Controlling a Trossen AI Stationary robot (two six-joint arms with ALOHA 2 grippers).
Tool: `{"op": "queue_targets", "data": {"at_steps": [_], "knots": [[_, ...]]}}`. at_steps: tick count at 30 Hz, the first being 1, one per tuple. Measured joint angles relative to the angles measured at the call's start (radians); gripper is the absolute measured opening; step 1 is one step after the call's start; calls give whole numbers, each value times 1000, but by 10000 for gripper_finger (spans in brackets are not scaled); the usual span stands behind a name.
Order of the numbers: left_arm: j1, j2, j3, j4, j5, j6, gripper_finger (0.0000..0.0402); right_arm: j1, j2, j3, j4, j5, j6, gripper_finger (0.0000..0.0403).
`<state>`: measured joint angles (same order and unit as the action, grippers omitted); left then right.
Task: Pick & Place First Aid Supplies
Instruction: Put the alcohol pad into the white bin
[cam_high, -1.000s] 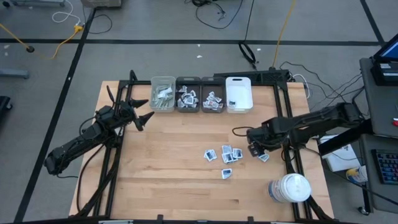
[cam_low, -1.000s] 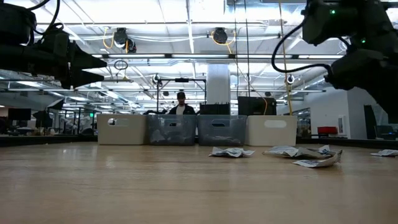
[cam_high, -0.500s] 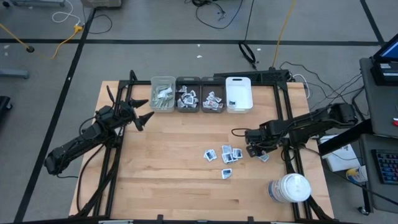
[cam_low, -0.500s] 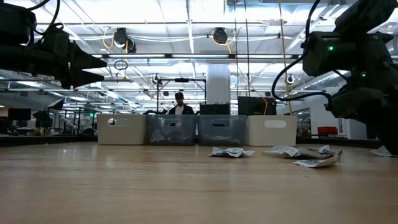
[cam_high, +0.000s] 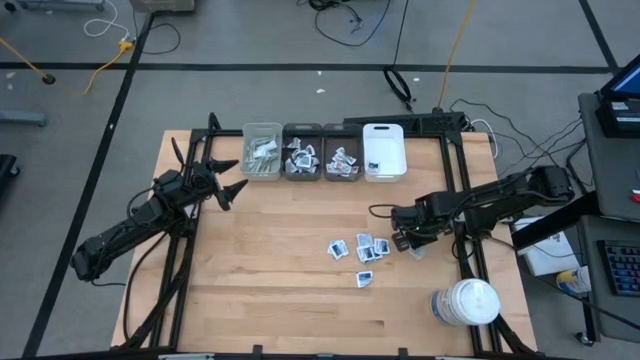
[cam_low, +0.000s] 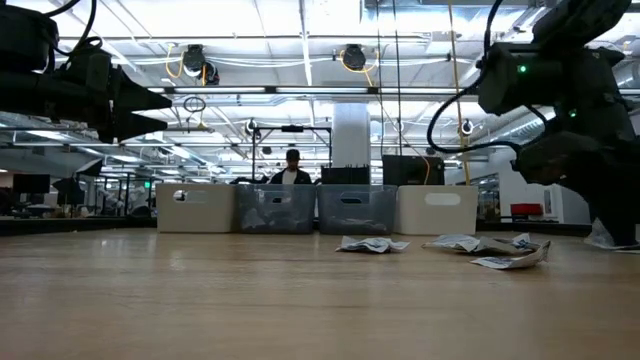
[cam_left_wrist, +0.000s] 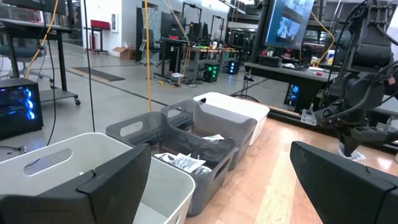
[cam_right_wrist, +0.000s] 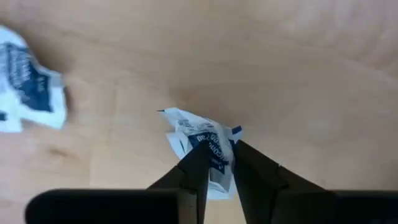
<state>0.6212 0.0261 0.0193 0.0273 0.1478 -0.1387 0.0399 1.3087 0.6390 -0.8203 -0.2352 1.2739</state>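
Several small white sachets with blue print (cam_high: 360, 250) lie flat on the wooden table, right of its middle. My right gripper (cam_high: 404, 243) is low at the right end of this cluster, shut on one crumpled sachet (cam_right_wrist: 202, 138), which also shows in the low view (cam_low: 598, 236). Another sachet (cam_right_wrist: 25, 87) lies beside it. My left gripper (cam_high: 228, 182) is open and empty, held above the table's far left, near the bins. My right gripper pinches the crumpled sachet between its two fingertips (cam_right_wrist: 198, 163), at the sachet's edge nearest the wrist (cam_right_wrist: 216, 163). The fingers come from above, pointing almost straight down. The rest of the sachet sticks out past the tips; whether it is clear of the table I cannot tell.
Four small bins stand in a row at the far edge: a pale one with wrapped strips (cam_high: 262, 150), two grey ones with sachets (cam_high: 302, 160) (cam_high: 342, 162), and a white one (cam_high: 384, 150). A large white lidded jar (cam_high: 467, 303) stands at the near right.
My right gripper has come down to the table and shifted a little toward the table's left edge, onto the sachet at the right end of the cluster. That sachet now sits slightly farther left, at the fingertips.
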Motion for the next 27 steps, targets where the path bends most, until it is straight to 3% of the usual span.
{"op": "queue_targets", "data": {"at_steps": [7, 20, 27], "knots": [[0, 0, 0, 0, 0, 0, 392, -1, 0, 15, -10, 33, -33, 64], [0, 0, 0, 0, 0, 0, 392, -25, -1, 42, -18, 4, -79, 175], [0, 0, 0, 0, 0, 0, 392, -45, -1, 42, 5, 53, -90, 172]]}}
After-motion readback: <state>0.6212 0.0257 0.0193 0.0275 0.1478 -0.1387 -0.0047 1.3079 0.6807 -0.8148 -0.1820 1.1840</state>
